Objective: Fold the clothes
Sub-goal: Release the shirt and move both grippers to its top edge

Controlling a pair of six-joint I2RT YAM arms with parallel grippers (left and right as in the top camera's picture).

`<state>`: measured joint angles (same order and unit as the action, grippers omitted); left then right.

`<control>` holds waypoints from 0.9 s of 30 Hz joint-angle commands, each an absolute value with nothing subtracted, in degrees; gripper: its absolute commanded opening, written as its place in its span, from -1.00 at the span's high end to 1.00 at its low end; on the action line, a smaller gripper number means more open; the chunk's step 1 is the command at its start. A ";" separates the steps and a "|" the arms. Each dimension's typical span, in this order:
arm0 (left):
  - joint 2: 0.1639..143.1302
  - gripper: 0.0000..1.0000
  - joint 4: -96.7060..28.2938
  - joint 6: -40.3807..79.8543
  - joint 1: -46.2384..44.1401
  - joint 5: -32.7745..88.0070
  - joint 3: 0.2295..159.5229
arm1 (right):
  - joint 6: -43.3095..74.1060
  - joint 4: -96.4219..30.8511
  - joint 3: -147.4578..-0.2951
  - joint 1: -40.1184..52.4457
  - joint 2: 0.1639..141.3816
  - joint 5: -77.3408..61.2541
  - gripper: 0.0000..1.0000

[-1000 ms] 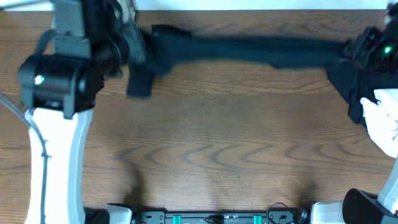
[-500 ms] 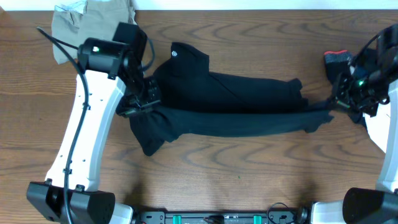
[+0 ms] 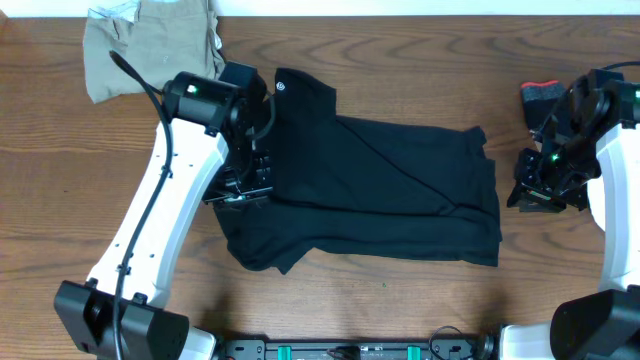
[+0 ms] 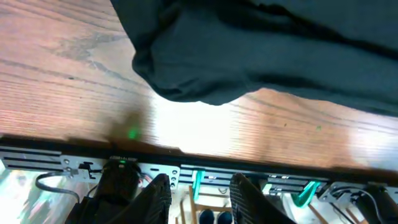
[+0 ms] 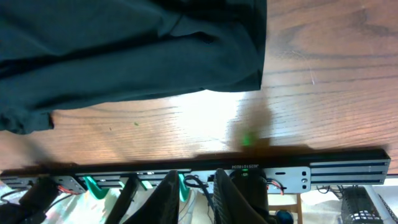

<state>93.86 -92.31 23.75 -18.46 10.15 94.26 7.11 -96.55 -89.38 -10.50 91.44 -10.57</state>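
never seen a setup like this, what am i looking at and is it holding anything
These are two robot arms at a wooden table. One picture looks down from above; the other two come from small cameras on each wrist, looking past that arm's own jaws. From above, the left arm and right arm are at either end of a black garment lying spread on the table. A khaki garment sits in the far left corner. Both pairs of jaws stand slightly apart and hold nothing.
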 commanded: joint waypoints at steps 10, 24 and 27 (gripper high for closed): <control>91.35 -0.30 -90.48 22.11 -19.70 8.97 94.17 | 6.79 -92.16 -89.19 -9.56 88.38 -10.31 -0.04; 98.67 -0.80 -70.17 18.13 -18.59 5.06 94.17 | 6.81 -76.01 -88.44 -6.59 91.24 -10.98 -0.08; 103.02 -0.80 -65.89 15.05 -17.89 5.06 94.19 | 7.97 -72.95 -88.44 -5.78 94.04 -10.96 0.20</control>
<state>99.46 -67.09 19.09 -18.72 6.33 94.21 7.49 -74.17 -88.95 -6.72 91.22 -10.66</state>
